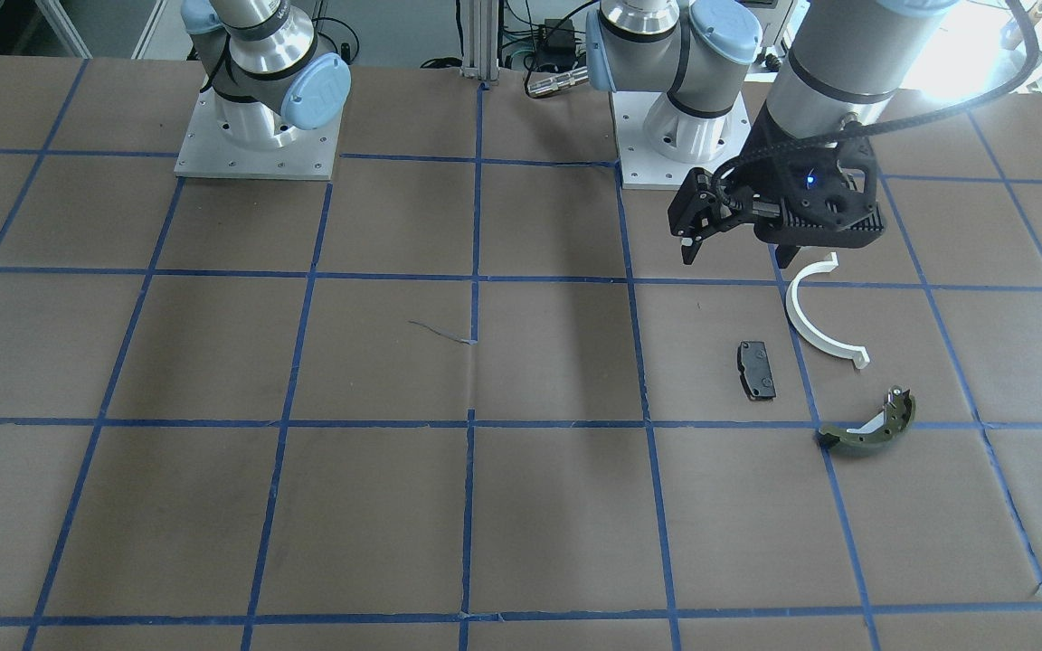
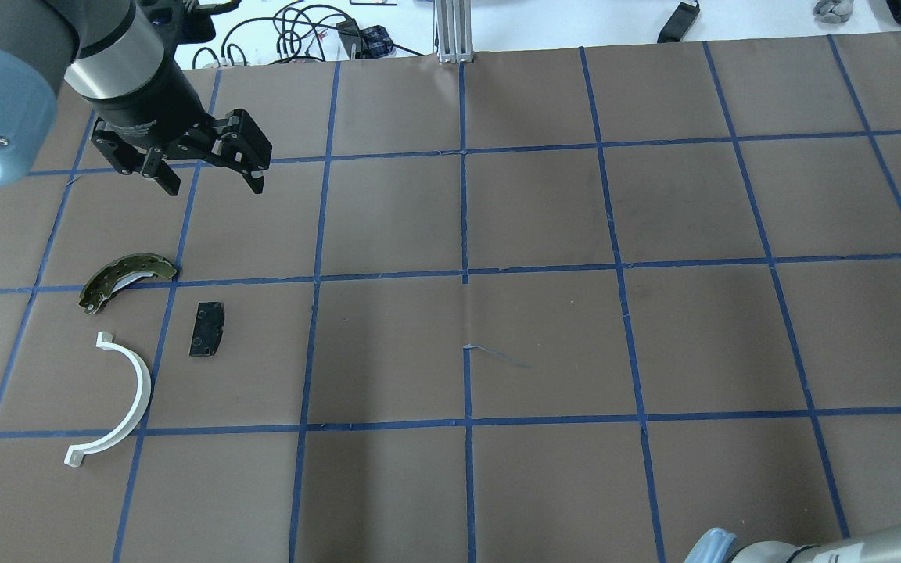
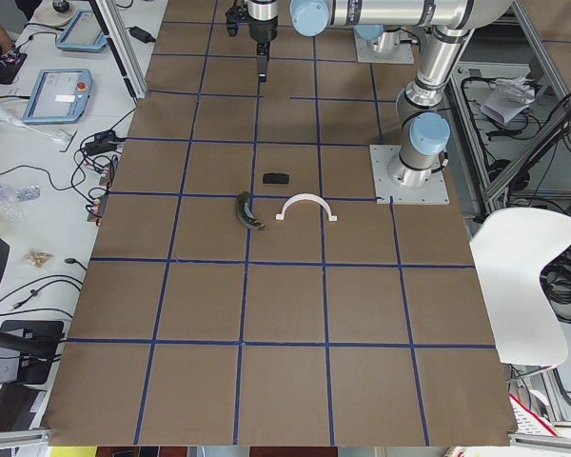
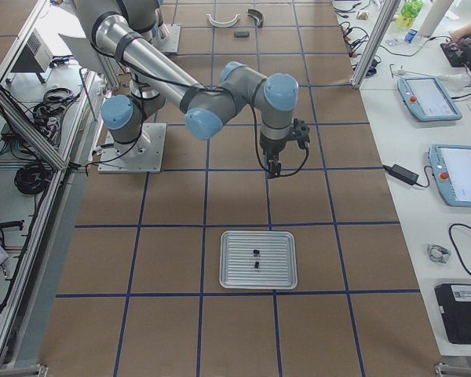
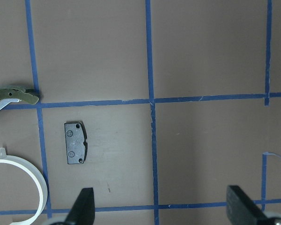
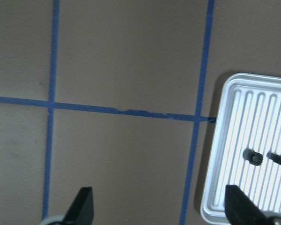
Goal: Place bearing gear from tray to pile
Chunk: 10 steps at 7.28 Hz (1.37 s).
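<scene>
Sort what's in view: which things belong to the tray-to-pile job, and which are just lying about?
Job: tray, small toothed part, dark part beside it, white half-ring, black pad, olive shoe, right end effector, left end effector.
Lying about: teach pendants, white chair, cables.

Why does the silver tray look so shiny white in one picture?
In the right wrist-mounted view the tray catches the light and washes out almost white; in the exterior right view it looks duller grey, ridges clear; in the exterior front-facing view, glare whitens the top right corner.
</scene>
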{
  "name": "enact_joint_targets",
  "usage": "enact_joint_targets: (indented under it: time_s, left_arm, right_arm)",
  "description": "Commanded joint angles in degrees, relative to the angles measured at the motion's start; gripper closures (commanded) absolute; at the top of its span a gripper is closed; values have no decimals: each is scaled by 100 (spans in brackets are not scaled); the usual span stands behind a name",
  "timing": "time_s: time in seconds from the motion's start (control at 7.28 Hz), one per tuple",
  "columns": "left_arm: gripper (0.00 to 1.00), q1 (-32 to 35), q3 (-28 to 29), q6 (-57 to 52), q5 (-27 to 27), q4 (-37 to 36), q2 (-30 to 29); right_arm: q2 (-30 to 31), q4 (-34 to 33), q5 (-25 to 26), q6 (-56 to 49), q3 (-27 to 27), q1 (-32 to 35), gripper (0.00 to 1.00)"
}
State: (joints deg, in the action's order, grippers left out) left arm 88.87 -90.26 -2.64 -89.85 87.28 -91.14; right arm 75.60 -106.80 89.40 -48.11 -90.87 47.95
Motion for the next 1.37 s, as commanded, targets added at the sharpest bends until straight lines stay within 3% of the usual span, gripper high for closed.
enact_joint_targets:
  time_s: [0.0, 0.69, 1.24]
  left_arm:
    - [0, -2, 0, 0, -6, 0, 0]
    - [0, -2, -9, 0, -15, 0, 0]
    - [0, -2, -9, 0, -24, 0, 0]
  right_arm:
    - [-535, -507, 7, -313, -1, -565, 0]
    - [-1555, -1403, -2, -260, 69, -1112, 1]
    - [-1759, -1643, -45, -41, 61, -1112, 9]
